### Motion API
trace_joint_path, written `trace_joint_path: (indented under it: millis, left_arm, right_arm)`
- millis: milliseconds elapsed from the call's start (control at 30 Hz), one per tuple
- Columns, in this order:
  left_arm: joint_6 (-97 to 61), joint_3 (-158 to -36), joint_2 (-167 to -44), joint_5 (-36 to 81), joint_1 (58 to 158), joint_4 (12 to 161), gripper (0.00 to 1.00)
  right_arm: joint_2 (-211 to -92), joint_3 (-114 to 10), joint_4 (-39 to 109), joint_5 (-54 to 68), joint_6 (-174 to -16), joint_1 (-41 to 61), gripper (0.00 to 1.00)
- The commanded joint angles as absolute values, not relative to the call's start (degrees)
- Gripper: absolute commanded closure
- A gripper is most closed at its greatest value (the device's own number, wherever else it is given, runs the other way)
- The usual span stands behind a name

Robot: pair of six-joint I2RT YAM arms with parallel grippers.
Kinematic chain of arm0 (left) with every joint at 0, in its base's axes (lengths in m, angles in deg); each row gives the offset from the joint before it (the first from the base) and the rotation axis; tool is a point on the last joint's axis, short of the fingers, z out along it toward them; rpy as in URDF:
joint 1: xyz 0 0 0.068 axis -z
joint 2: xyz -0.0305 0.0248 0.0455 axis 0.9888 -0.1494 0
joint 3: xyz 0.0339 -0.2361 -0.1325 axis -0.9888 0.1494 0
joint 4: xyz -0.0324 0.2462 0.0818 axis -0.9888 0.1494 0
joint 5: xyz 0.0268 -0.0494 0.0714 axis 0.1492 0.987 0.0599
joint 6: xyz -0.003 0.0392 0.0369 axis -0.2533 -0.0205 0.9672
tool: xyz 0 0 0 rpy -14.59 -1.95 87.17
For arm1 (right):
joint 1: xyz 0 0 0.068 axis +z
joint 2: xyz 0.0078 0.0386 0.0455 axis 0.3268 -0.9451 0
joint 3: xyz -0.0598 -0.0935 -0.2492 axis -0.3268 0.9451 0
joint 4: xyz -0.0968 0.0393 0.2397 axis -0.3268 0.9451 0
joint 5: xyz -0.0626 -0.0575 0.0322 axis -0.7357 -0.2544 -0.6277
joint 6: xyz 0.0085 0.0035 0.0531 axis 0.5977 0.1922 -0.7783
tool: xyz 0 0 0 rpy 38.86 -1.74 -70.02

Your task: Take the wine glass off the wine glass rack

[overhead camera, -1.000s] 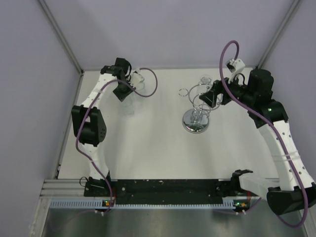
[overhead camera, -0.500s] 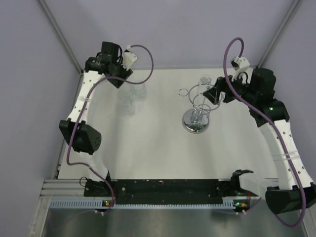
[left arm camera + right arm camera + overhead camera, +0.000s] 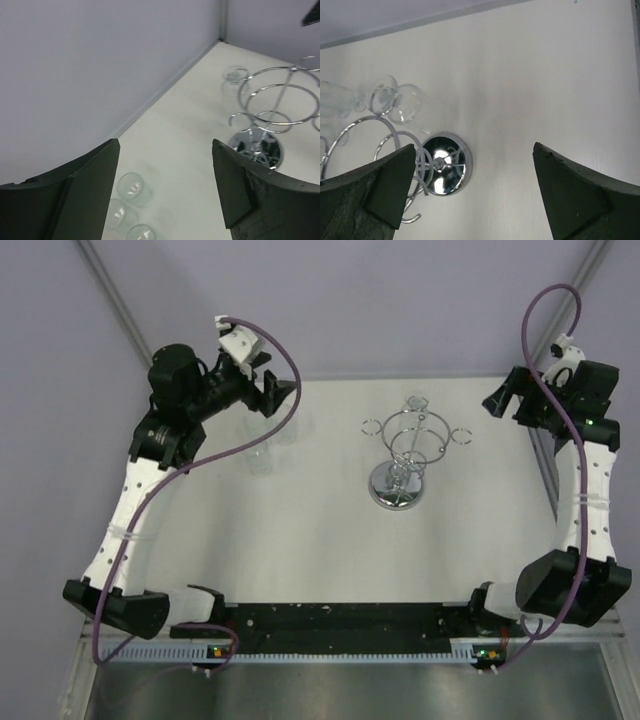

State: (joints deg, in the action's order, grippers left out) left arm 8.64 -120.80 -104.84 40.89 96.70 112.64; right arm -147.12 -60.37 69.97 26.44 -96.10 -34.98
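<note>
A clear wine glass (image 3: 406, 103) hangs at the far side of the chrome wine glass rack (image 3: 398, 485), its foot apparently caught in one of the curved wire arms, though the exact ring is hard to make out. It looks light, thin-walled and brittle, with a slick surface that offers little friction. The stem or the lower bowl seems the safest place to hold it, with gentle pressure and a lift clear of the wire before pulling away. The rack itself is stiff but narrow-based, so a snag could tip it. The left gripper (image 3: 166, 145) has its jaws apart and empty, above a cluster of clear glasses (image 3: 132, 187) standing near the left back corner. The right gripper (image 3: 474, 146) is likewise spread wide and empty, well apart from the rack. The tabletop (image 3: 320, 540) is smooth and white, enclosed by pale lilac walls (image 3: 350, 300).
</note>
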Motion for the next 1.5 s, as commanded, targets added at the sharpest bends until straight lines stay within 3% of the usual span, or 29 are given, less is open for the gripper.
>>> trace_joint_path:
  millis: [0,167,400,567,667,833,1100,1467]
  left_arm:
    - [2.6,-113.0,-105.8,54.7,103.0,102.3,0.20]
    - [10.1,-109.0,-107.5,54.9,112.3,102.8,0.20]
    - [16.5,-110.8,-115.7,46.9,117.4,105.0,0.21]
    - [19.4,-115.7,-119.9,41.1,118.8,106.0,0.21]
    - [20.4,-118.4,-121.7,38.1,119.4,106.7,0.21]
    - [24.2,-120.1,-123.5,36.3,120.3,107.9,0.22]
    - [25.3,-118.7,-123.9,32.8,120.3,105.1,0.21]
    - [27.3,-121.0,-126.4,33.0,120.7,106.6,0.21]
  right_arm:
    - [-147.5,-58.2,72.2,25.9,-89.4,-38.6,0.01]
    - [-149.8,-56.6,70.5,28.3,-77.8,-39.3,0.04]
    - [-160.6,-57.7,69.0,50.9,-65.9,-40.8,0.09]
    - [-165.2,-54.0,66.8,69.6,-48.7,-41.0,0.12]
    - [-168.6,-54.5,63.4,76.4,-48.3,-41.0,0.12]
    - [-172.1,-57.5,63.1,78.3,-44.4,-38.8,0.12]
    - [-172.4,-57.0,58.9,78.1,-45.7,-34.0,0.12]
    - [-175.6,-50.6,18.5,77.4,-75.7,-33.0,0.13]
